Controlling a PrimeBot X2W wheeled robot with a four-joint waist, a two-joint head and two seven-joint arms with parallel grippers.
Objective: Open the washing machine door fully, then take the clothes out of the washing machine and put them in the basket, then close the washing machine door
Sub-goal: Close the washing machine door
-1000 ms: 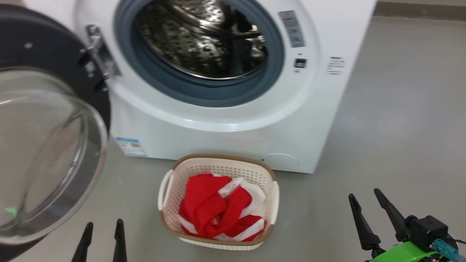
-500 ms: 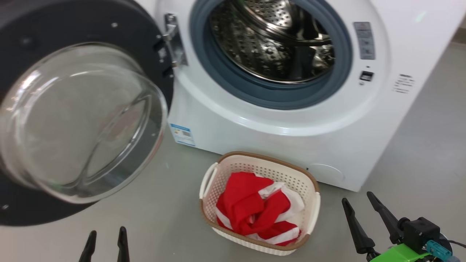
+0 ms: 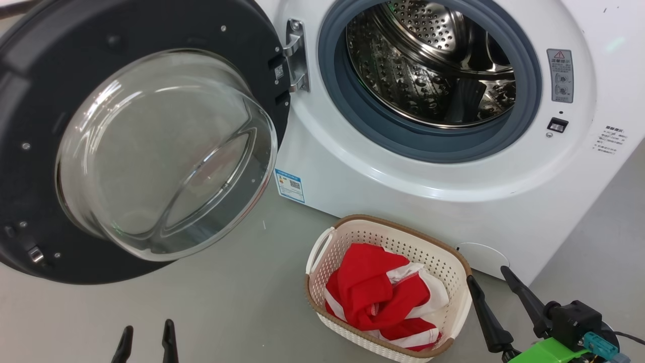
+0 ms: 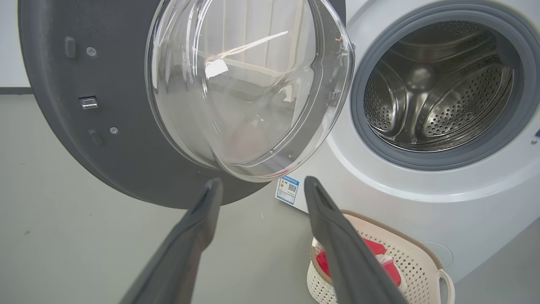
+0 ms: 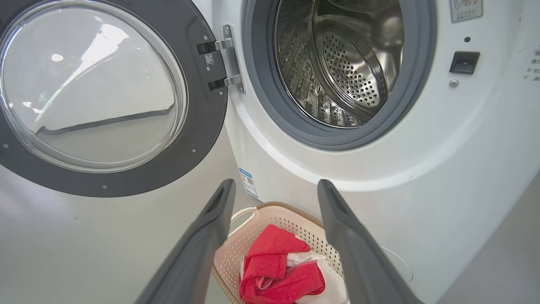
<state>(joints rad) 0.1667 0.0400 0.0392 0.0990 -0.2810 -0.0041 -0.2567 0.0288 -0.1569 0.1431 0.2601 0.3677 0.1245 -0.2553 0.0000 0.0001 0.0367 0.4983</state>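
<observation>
The grey floor (image 3: 227,302) is spreading beneath everything. The washing machine (image 3: 383,191) is standing on it, white and boxy, with its grey gasket (image 3: 433,146) ringing the mouth and the perforated steel drum (image 3: 418,65) showing no garments inside. The washing machine door (image 3: 151,25) is hanging wide open to the left of the mouth, its dark inner face and bulging glass bowl (image 3: 161,151) facing the robot.

The basket (image 3: 393,237) is sitting on the floor just in front of the machine, below the mouth and slightly to its left. The clothes (image 3: 373,287) are lying bunched inside it, red with white stripes and some white cloth on the right side.

The right claw (image 3: 487,273) is hovering at the lower right, its two fingers spread wide and gripping nothing; its nearer finger is showing just beside the basket's right rim, though whether they are touching is not clear. The left claw (image 3: 147,333) is peeking up at the lower left, also spread apart and empty, well apart from the basket and below the door.

The metal hinge (image 3: 296,55) is joining the door to the machine's front. A small blue label (image 3: 289,185) is sitting at the machine's lower left corner.
</observation>
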